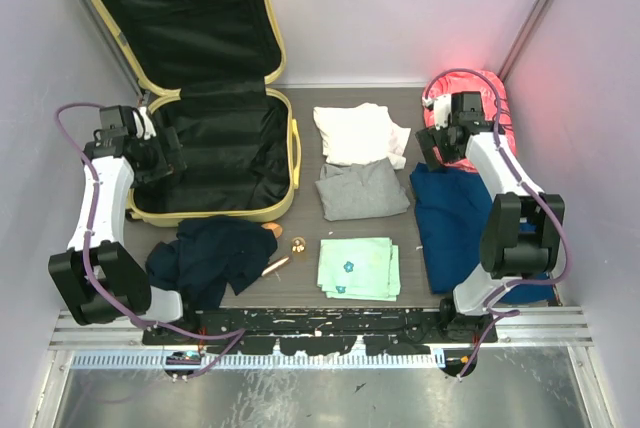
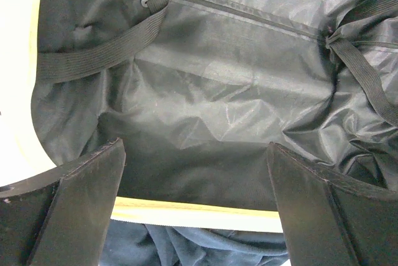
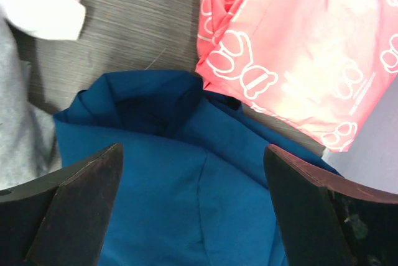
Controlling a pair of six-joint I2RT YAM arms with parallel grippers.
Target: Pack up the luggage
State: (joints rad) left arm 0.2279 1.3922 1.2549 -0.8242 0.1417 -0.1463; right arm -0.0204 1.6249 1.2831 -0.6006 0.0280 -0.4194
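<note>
The luggage, a large pale-yellow suitcase, lies open at the back left with its lid propped up; its black lining with straps holds no clothes. My left gripper hovers open over its left side, near the yellow rim. My right gripper is open and empty above the top of a folded blue garment, also in the right wrist view. A dark navy garment lies crumpled in front of the suitcase.
A white folded garment, a grey one and a pale green cloth lie mid-table. A pink printed bag sits at the back right, also in the right wrist view. Small objects lie near the suitcase front. Walls close both sides.
</note>
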